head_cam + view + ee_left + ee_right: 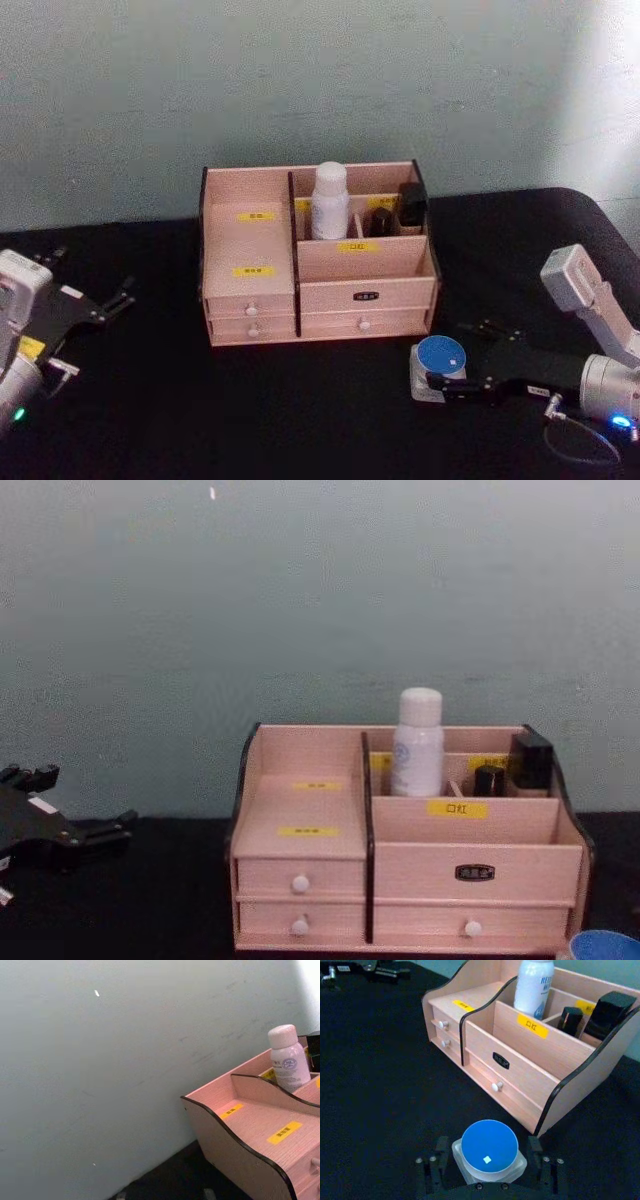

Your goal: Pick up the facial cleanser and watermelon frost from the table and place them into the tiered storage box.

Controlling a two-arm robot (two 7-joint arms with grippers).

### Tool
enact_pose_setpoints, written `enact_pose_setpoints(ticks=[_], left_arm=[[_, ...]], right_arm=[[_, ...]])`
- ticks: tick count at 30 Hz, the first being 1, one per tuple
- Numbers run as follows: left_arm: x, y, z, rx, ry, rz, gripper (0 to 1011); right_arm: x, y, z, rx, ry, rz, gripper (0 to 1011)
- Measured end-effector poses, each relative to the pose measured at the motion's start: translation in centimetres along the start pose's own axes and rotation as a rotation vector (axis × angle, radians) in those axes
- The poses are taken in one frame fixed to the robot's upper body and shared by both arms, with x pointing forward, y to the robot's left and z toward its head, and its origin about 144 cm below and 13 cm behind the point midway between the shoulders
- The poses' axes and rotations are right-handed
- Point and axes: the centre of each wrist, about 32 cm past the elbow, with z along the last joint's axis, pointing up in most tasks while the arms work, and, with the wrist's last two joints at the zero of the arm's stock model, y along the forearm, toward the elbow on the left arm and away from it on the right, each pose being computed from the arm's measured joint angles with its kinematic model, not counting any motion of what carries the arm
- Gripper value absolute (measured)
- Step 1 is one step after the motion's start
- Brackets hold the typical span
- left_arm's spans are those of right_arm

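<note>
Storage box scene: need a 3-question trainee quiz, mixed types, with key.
1. Multiple choice: where does the white bottle stand?
A) in a rear compartment of the tiered storage box
B) on the table
C) inside a drawer

2. True or false: the right gripper straddles the blue-lidded jar on the table, while the left gripper sits off to the left, apart from the box.

3. Short answer: how many white knobs show on the box front?

Key: 1 A; 2 true; 3 three.
</note>
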Motion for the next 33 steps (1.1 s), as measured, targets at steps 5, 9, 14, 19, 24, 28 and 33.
enact_pose_setpoints(ticks=[5, 9, 14, 19, 24, 28, 33], left_arm=[[0.0, 0.0, 0.0, 0.0, 0.0, 0.0, 1001], [0.0, 0.0, 0.0, 0.0, 0.0, 0.0, 1001], [0.0, 0.0, 0.0, 0.0, 0.0, 0.0, 1001], [0.0, 0.0, 0.0, 0.0, 0.0, 0.0, 1001], [0.0, 0.0, 0.0, 0.0, 0.0, 0.0, 1001], [0.0, 0.0, 0.0, 0.0, 0.0, 0.0, 1001], [0.0, 0.0, 0.0, 0.0, 0.0, 0.0, 1001]], right_arm=[[0.05, 0.23, -0.14, -0.011, 0.007, 0.003, 1002], [0.12, 0.43, -0.26, -0.019, 0.013, 0.003, 1002], [0.17, 0.59, -0.32, -0.022, 0.019, 0.002, 1002], [0.15, 0.73, -0.27, -0.024, 0.024, -0.004, 1002], [0.12, 0.75, -0.25, -0.027, 0.029, -0.009, 1003], [0.11, 0.76, -0.23, -0.026, 0.029, -0.009, 1002], [0.11, 0.75, -0.23, -0.026, 0.028, -0.008, 1002]])
